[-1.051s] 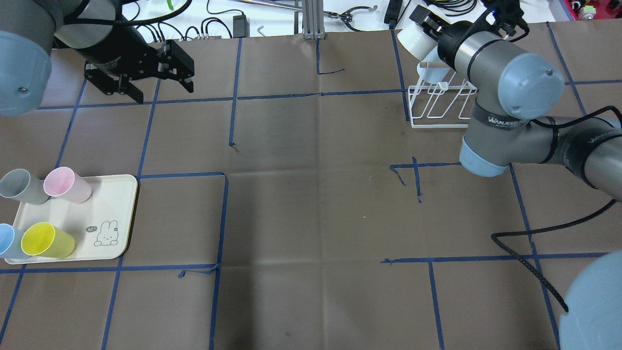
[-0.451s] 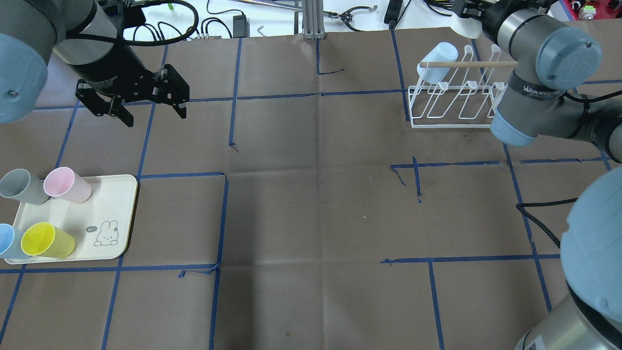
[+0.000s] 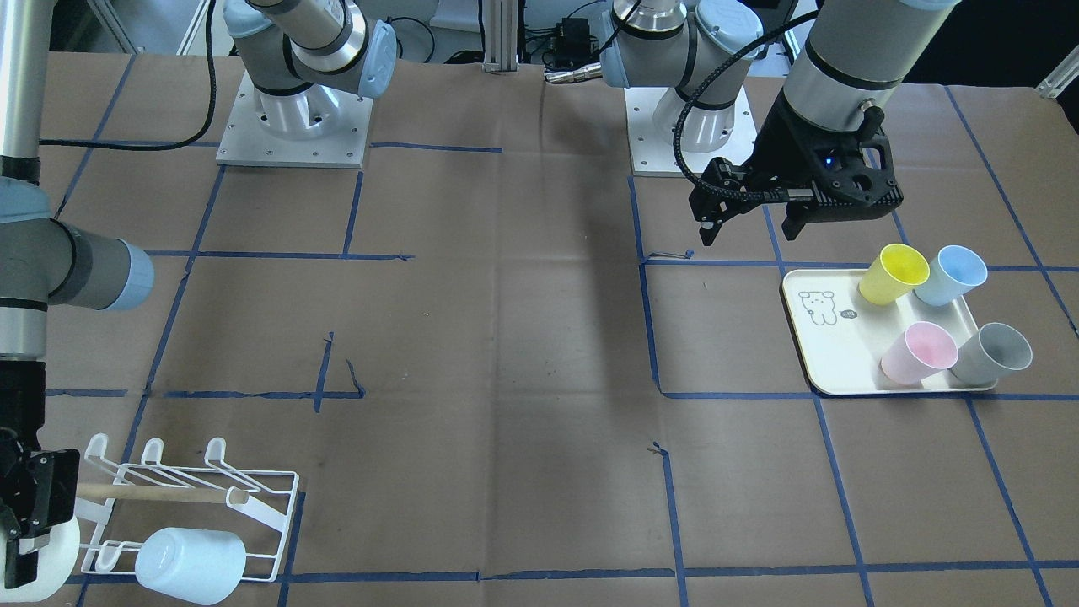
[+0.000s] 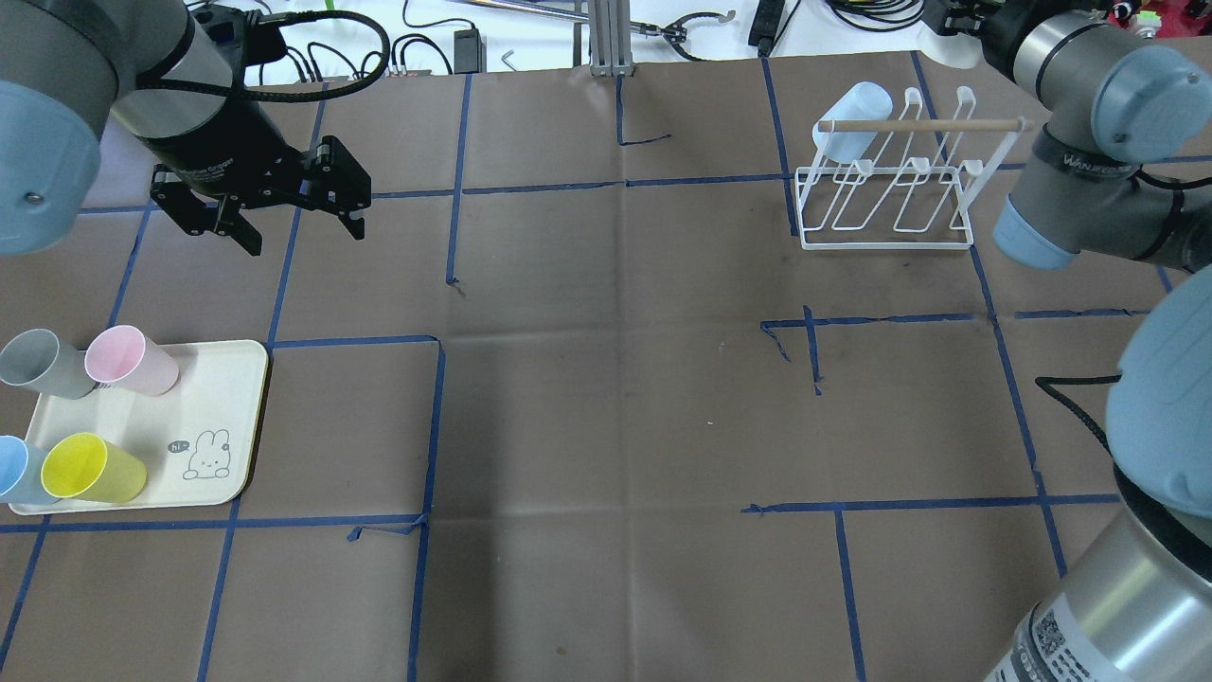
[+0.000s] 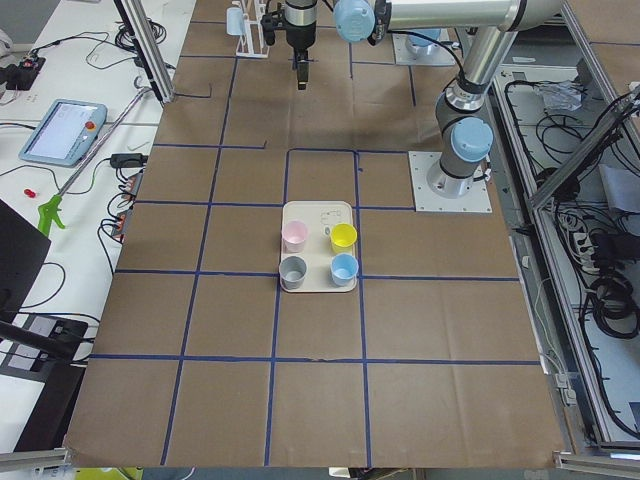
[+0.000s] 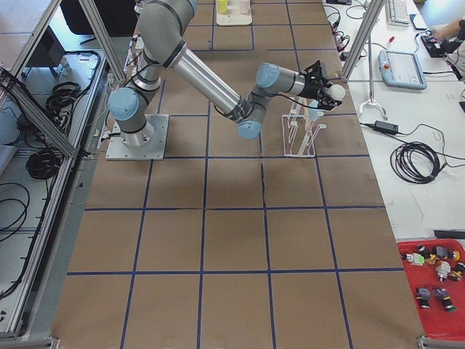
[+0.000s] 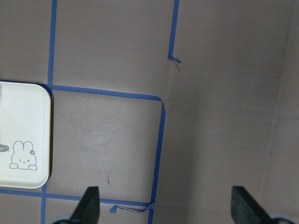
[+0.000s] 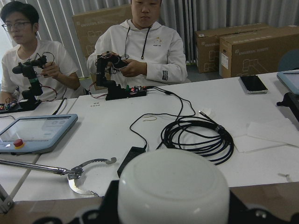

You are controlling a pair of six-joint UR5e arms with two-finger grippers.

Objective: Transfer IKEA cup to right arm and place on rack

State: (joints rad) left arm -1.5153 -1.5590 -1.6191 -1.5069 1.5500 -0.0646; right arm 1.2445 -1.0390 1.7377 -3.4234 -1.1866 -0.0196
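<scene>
Being held by the closed right gripper (image 8: 172, 209), white IKEA cup (image 8: 173, 182) beside the rack (image 4: 885, 246) at the worktop's far right corner, left gripper (image 4: 301, 227) spread open above the worktop's left side.

Robotics lab, teleoperation data-collection setup: left arm (image 3: 674, 42) and right arm (image 3: 312, 34) bolted through steel base plates (image 3: 244, 150) to a table (image 4: 606, 426) papered brown and gridded with blue tape (image 4: 431, 426), aluminium extrusion post (image 3: 497, 34) at the robot's side. Alongside, a white bench (image 8: 117, 135) carries teach pendants (image 5: 62, 130), coiled cables (image 8: 224, 140) and a red bin (image 6: 436, 280) of small parts. Two people (image 8: 149, 46) sit there holding small handheld control rigs, cardboard boxes (image 8: 252, 44) stacked behind them.
</scene>
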